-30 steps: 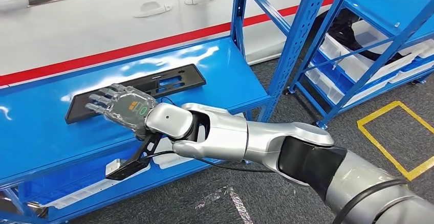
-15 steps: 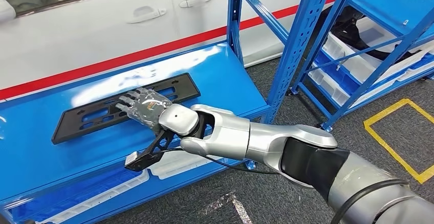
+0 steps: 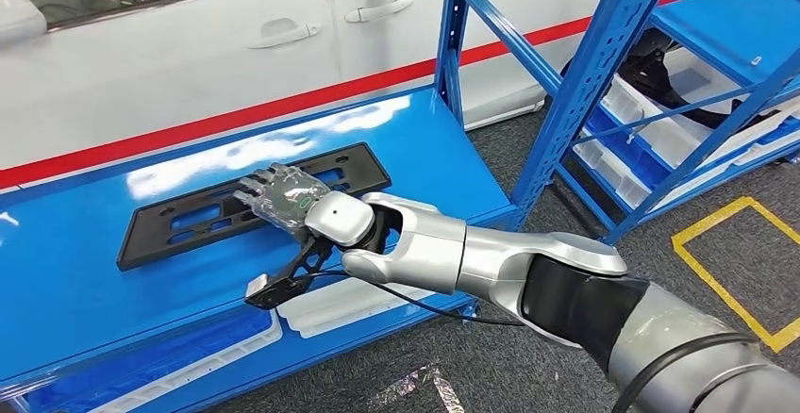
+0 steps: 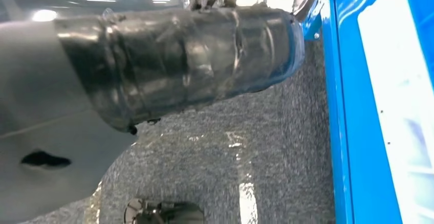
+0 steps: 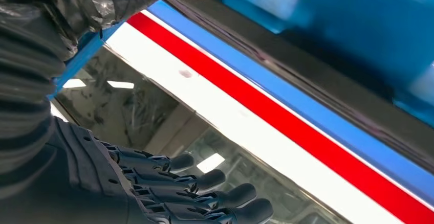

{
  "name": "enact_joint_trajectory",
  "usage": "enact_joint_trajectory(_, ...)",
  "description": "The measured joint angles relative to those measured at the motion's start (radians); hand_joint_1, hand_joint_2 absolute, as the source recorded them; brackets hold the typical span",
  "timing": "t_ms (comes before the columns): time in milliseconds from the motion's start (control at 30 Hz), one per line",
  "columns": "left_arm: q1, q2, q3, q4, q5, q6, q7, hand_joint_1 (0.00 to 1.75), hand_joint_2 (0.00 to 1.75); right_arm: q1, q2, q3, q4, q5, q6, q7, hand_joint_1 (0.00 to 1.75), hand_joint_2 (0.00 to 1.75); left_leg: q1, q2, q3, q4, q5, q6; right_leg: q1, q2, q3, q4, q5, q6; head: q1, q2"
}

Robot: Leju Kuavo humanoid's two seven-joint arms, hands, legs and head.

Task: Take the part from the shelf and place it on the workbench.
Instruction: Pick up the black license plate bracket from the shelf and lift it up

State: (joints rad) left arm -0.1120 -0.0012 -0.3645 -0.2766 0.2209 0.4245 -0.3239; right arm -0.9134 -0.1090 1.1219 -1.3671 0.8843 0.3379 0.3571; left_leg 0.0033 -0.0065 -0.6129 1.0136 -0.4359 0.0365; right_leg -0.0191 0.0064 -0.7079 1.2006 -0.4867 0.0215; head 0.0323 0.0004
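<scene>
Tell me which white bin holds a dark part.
The white bin on the right-hand rack, with a dark part lying in it. The white bins under the blue shelf show nothing dark.

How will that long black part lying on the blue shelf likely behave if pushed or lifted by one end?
The black part is flat, thin and full of cut-outs, so probably light and somewhat flexible when lifted by one end. It lies flat on the glossy shelf, so it would likely slide, not roll or tip, under the right hand.
</scene>
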Motion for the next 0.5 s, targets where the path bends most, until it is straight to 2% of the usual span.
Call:
enact_joint_trajectory(67, 0.000, -0.001, 0.000, 0.000, 0.000, 0.000, 0.000, 0.00, 0.00, -0.003, 0.000, 0.000, 0.004, 0.000, 0.000, 0.000, 0.00, 1.75, -0.001, -0.001, -0.006, 0.021, -0.015, -0.011, -0.002, -0.001, 0.043, -0.099, 0.036, -0.001, 0.001, 0.000)
enact_joint_trajectory(100, -0.002, 0.000, -0.001, 0.000, 0.000, 0.000, 0.000, 0.00, 0.00, -0.003, 0.000, 0.000, 0.005, 0.000, -0.001, 0.000, 0.00, 1.75, -0.002, -0.001, -0.011, 0.029, -0.020, -0.017, -0.001, -0.001, 0.053, -0.121, 0.038, -0.005, 0.001, 0.000)
enact_joint_trajectory(200, -0.004, 0.001, -0.004, 0.000, 0.000, 0.000, 0.000, 0.00, 0.00, -0.004, -0.002, 0.000, 0.011, 0.000, -0.002, 0.002, 0.00, 1.75, -0.004, 0.000, -0.016, 0.036, -0.025, -0.026, 0.001, 0.002, 0.055, -0.124, 0.032, -0.024, 0.001, 0.000)
enact_joint_trajectory(267, -0.004, 0.001, -0.005, 0.000, 0.000, 0.000, 0.000, 0.00, 0.00, -0.004, -0.002, 0.000, 0.014, -0.002, -0.003, 0.010, 0.00, 1.75, -0.002, 0.002, -0.027, 0.063, -0.044, -0.035, -0.002, 0.002, 0.059, -0.127, 0.032, -0.035, 0.001, 0.000)
enact_joint_trajectory(300, -0.004, 0.001, -0.006, 0.000, 0.000, 0.000, 0.000, 0.00, 0.00, -0.005, -0.003, 0.000, 0.015, -0.004, -0.004, 0.016, 0.00, 1.75, 0.000, 0.002, -0.044, 0.102, -0.065, -0.041, -0.004, 0.002, 0.062, -0.128, 0.032, -0.039, 0.001, 0.000)
enact_joint_trajectory(367, -0.004, -0.001, -0.010, 0.000, 0.002, -0.001, 0.000, 0.00, 0.00, -0.001, -0.004, 0.000, 0.018, -0.005, -0.005, 0.033, 0.00, 1.75, 0.003, 0.003, -0.101, 0.219, -0.115, -0.048, -0.002, 0.002, 0.065, -0.128, 0.029, -0.044, 0.001, 0.000)
enact_joint_trajectory(400, -0.003, -0.001, -0.012, 0.000, 0.003, -0.001, 0.000, 0.00, 0.00, 0.003, -0.006, 0.000, 0.021, -0.005, -0.005, 0.042, 0.00, 1.75, 0.004, 0.003, -0.131, 0.273, -0.130, -0.049, 0.000, 0.002, 0.066, -0.128, 0.028, -0.045, 0.001, 0.000)
enact_joint_trajectory(433, 0.000, -0.001, -0.013, 0.000, 0.004, -0.001, 0.000, 0.00, 0.00, 0.008, -0.008, 0.000, 0.024, -0.008, -0.006, 0.051, 0.00, 1.75, 0.004, 0.003, -0.149, 0.300, -0.129, -0.048, 0.002, 0.003, 0.068, -0.128, 0.027, -0.046, 0.001, 0.000)
enact_joint_trajectory(467, 0.002, -0.001, -0.014, 0.000, 0.006, -0.001, 0.000, 0.00, 0.00, 0.013, -0.010, -0.001, 0.028, -0.013, -0.006, 0.059, 0.00, 1.75, 0.003, 0.002, -0.149, 0.290, -0.110, -0.045, 0.003, 0.003, 0.070, -0.128, 0.026, -0.047, 0.001, 0.000)
enact_joint_trajectory(500, 0.003, -0.001, -0.015, 0.000, 0.008, -0.001, 0.000, 0.00, 0.00, 0.017, -0.012, -0.003, 0.032, -0.020, -0.006, 0.068, 0.00, 1.75, 0.002, 0.002, -0.133, 0.247, -0.077, -0.038, 0.005, 0.005, 0.073, -0.128, 0.024, -0.047, 0.001, 0.000)
